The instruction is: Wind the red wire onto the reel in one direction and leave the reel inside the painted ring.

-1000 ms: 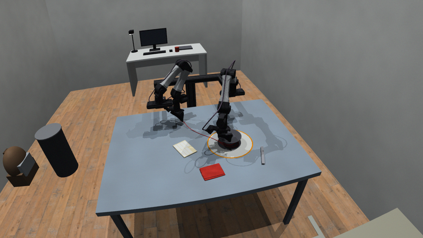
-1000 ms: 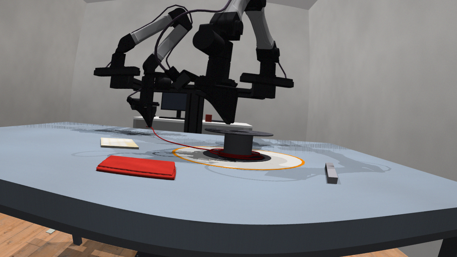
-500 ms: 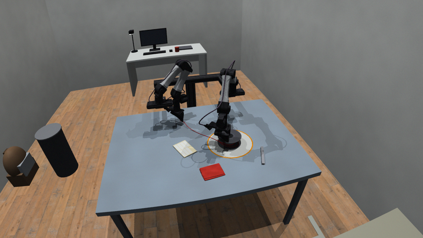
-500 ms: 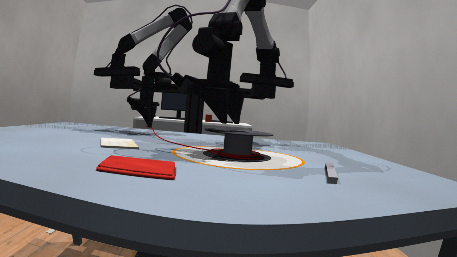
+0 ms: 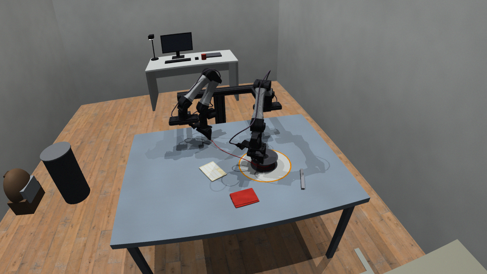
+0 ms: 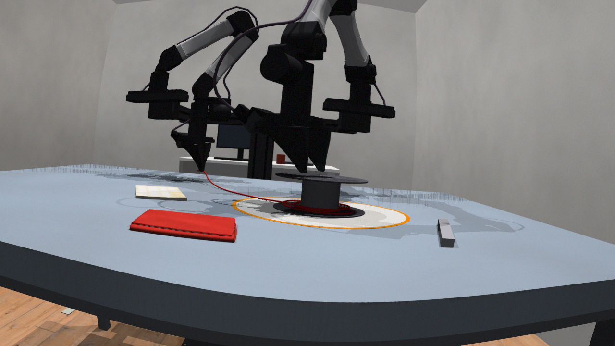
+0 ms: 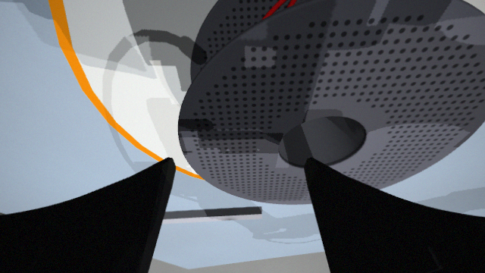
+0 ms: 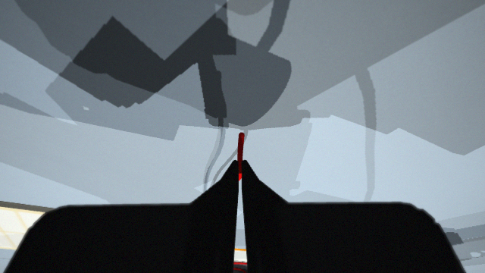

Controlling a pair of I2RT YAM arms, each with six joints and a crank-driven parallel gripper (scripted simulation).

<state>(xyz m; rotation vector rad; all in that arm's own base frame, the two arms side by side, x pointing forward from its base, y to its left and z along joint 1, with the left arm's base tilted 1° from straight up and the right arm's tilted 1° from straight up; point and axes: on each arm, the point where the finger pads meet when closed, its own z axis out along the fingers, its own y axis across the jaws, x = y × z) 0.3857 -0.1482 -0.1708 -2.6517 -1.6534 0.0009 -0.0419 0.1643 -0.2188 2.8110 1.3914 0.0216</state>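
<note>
Your right gripper [image 5: 210, 138] [image 6: 201, 169] [image 8: 239, 164], pinching red wire [image 5: 221, 149] [image 6: 232, 191] [image 7: 278, 8] [image 8: 241, 145], likely limp, best held near its end; your left gripper [image 5: 261, 159] [image 6: 313, 171] [image 7: 239, 161], spread, above the flanged reel [image 5: 270, 157] [image 6: 320, 194] [image 7: 246, 95], probably light, steadied by its bore, flat within the painted ring [image 5: 290, 166] [image 6: 408, 219] [image 7: 89, 91] [image 8: 240, 249]

Turned the left gripper [image 5: 260, 160] [image 6: 312, 171] [image 7: 239, 161] about its upright axis since a second ago, now showing both fingertips where one hid the other. Lowered closer to the top flange [image 5: 271, 156] [image 6: 352, 179] [image 7: 235, 95] just beneath the claw. Swung the cable [image 6: 215, 68] round beside it.
</note>
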